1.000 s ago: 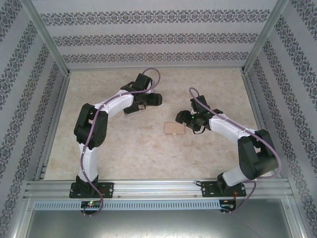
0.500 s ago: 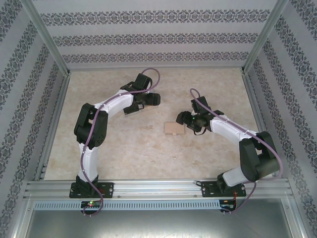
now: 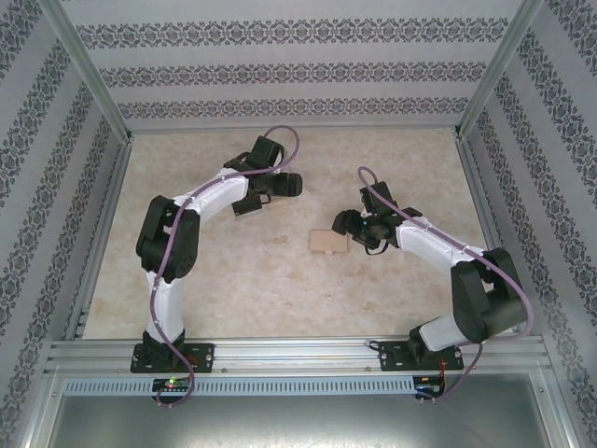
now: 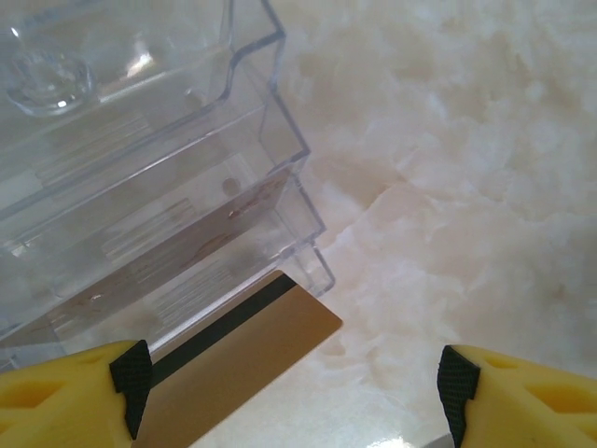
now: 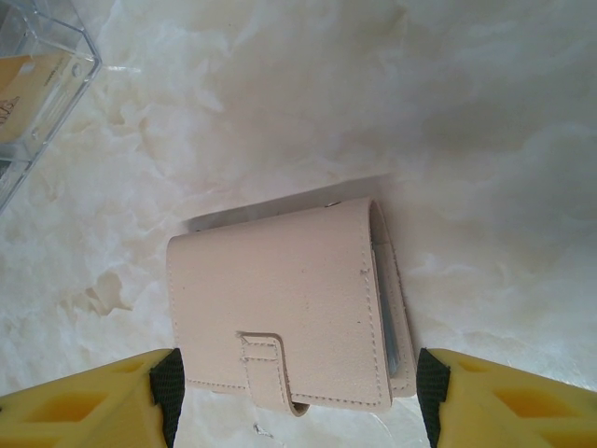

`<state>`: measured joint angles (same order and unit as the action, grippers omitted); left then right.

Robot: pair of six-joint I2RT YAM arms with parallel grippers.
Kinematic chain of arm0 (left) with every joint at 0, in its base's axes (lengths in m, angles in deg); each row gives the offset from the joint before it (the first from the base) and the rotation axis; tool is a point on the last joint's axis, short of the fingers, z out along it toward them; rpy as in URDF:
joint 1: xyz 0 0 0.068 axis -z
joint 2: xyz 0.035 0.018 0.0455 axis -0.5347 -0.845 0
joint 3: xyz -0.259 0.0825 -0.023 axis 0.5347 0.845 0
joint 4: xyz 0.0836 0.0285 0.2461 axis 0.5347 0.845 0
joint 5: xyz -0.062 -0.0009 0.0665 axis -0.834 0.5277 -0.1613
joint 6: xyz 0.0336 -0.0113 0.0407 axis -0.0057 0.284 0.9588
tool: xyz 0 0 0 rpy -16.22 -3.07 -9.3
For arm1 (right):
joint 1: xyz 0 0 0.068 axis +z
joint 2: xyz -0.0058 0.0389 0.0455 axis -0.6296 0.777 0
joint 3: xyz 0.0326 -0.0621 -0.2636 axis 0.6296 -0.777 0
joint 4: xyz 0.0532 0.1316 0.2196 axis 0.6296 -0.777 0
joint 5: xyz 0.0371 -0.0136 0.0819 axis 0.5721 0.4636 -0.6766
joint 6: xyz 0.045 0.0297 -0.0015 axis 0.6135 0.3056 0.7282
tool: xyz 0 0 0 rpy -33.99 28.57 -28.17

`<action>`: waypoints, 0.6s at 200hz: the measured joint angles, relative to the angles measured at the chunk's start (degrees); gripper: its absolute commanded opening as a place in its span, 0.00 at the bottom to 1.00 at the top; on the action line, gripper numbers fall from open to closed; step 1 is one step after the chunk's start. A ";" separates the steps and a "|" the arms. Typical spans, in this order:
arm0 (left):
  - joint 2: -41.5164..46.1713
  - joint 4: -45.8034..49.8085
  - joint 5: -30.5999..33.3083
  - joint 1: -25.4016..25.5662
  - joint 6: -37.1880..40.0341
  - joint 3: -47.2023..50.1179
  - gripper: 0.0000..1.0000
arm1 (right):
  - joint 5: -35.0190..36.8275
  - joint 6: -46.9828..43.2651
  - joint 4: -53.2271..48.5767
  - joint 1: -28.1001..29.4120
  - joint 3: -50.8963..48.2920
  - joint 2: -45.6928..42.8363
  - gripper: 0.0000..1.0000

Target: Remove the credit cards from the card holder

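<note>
left gripper [image 4: 294,397]: fingers released and spread wide, nothing clamped; it hangs low over the table beside the box, left of centre in the top view [image 3: 280,187]
left pad [image 4: 131,378]: overlaps the gold card's lower end in the wrist view; cannot tell whether it touches
gold card [image 4: 247,359]: out of the holder, standing in the box's front slot, a dark stripe along one long edge
box [image 4: 140,177]: clear plastic with stepped compartments; its corner also shows at the top left of the right wrist view [image 5: 56,70]
yellow card [image 5: 26,82]: inside the box, seen through the clear wall
holder [image 5: 284,308]: cream, folded shut, tab strap over its near edge, a grey sliver at its right side; flat on the table near the middle [image 3: 327,242], apart from the box
right gripper [image 5: 298,397]: fingers apart, one on either side of the holder; cannot tell whether the pads press it or hang above it; just beside the holder in the top view [image 3: 343,224]
table [image 5: 466,112]: pale, marbled
</note>
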<state>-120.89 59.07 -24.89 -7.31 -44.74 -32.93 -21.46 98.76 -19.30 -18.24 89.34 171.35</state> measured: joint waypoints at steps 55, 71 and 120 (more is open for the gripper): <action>6.05 -1.51 -5.51 0.00 -0.66 3.80 0.80 | 0.02 0.00 0.00 0.39 0.00 0.00 0.69; 7.78 -1.73 -8.09 0.07 -1.57 6.64 0.78 | 0.02 0.00 -0.02 0.39 0.00 0.00 0.69; 7.91 -2.19 -12.83 0.90 -4.79 13.03 0.77 | 0.02 0.00 -0.02 0.39 0.00 0.68 0.69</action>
<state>-112.97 56.88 -37.72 -6.41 -49.53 -19.90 -21.44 98.76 -19.33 -17.85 89.34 172.03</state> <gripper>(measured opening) 0.777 0.688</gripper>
